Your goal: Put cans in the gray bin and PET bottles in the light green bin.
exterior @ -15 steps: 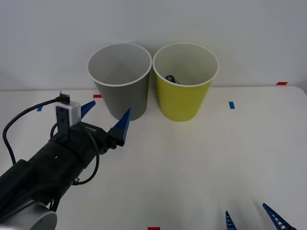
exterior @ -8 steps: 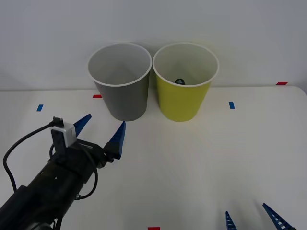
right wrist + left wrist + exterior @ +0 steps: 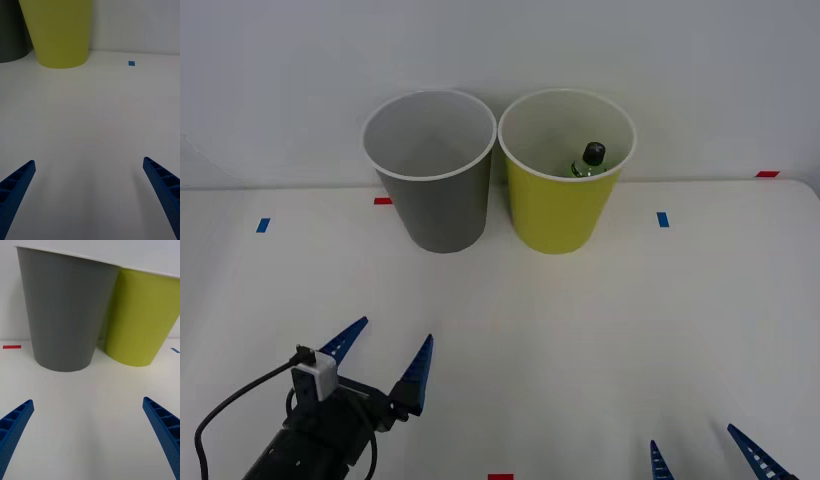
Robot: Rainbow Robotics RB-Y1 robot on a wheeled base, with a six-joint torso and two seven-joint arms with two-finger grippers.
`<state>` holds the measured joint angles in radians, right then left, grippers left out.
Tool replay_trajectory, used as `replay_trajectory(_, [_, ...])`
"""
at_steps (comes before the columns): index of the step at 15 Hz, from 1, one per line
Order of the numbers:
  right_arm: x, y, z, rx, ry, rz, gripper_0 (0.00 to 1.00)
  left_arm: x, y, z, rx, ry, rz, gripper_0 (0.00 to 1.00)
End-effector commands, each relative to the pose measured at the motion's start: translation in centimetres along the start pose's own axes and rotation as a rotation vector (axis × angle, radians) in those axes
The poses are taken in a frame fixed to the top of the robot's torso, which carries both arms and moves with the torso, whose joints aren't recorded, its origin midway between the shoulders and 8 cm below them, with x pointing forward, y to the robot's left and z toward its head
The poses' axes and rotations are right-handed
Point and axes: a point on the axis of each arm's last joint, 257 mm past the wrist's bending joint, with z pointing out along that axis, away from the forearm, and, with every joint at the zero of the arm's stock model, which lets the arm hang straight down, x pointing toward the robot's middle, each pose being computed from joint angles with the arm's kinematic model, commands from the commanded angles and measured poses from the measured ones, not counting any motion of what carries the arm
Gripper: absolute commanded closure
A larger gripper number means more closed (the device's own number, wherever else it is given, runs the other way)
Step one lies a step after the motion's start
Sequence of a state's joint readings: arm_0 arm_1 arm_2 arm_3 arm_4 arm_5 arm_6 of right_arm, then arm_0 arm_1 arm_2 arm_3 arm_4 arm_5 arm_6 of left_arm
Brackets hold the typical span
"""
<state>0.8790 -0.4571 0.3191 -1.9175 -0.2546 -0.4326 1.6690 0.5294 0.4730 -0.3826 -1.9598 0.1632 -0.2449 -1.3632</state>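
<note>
We see the PET bottle [image 3: 588,160] upright inside the light green bin [image 3: 565,205], at 3 o'clock of the gray bin [image 3: 435,200]. Left gripper [image 3: 378,358] and right gripper [image 3: 708,456] hover low over the surface [image 3: 580,330], jaws apart, empty.

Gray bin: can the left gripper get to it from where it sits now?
Probably yes. The left gripper is open and low near the table's front edge, and the bare table lies between it and the gray bin. The light green bin stands beside it, on the far side from that arm.
</note>
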Motion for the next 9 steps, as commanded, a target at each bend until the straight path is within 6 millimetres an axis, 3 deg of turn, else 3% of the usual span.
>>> replay_trajectory(1, [0.0,0.0,0.0,0.0,0.0,0.0,0.0,1.8,0.3,-3.3,-0.024,0.03,-0.006,0.0])
replay_trajectory(4, [0.0,0.0,0.0,0.0,0.0,0.0,0.0,2.5,1.2,-5.7,-0.055,0.043,0.027,0.0])
replay_trajectory(9, [0.0,0.0,0.0,0.0,0.0,0.0,0.0,4.5,1.1,-9.0,-0.052,0.109,0.089,0.0])
